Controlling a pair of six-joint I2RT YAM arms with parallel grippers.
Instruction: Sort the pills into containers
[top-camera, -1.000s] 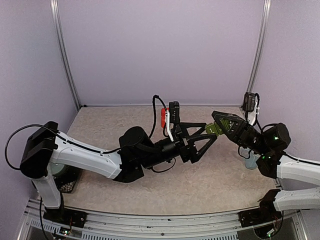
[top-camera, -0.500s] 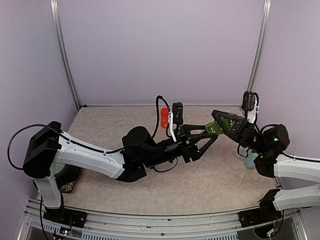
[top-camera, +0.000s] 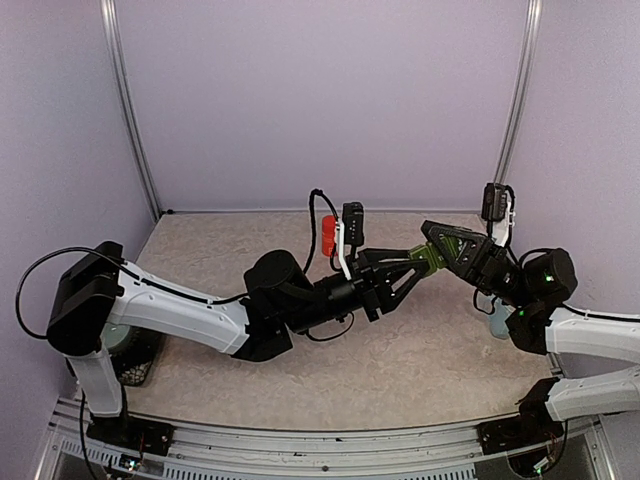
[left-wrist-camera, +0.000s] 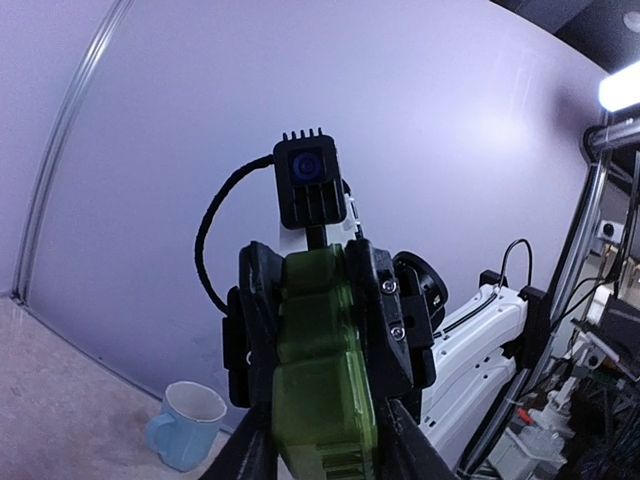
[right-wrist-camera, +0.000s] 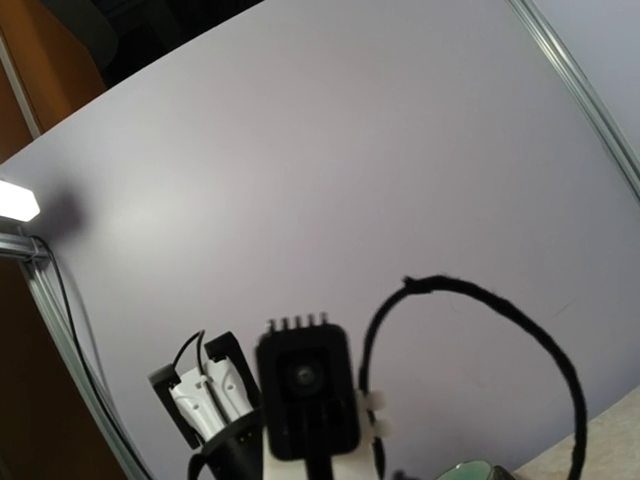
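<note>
Where: the containers (left-wrist-camera: 318, 380), a green strip, hang in the air above the surface (top-camera: 430, 340), between the two arms.
Long axis: runs straight from the left jaws to the right jaws, end to end.
Right jaws: clamped on the far end's sides.
Left jaws: closely flank the near end; whether they press on it cannot be told.
Judgement: both arms reach the strip, so a handover would turn on the left grip seating squarely.

Beige mottled tbl (top-camera: 200, 260) is carrying a pale blue mug (left-wrist-camera: 187, 425) on its rt side & a red obj (top-camera: 328, 236) standing nr the back wall.
</note>
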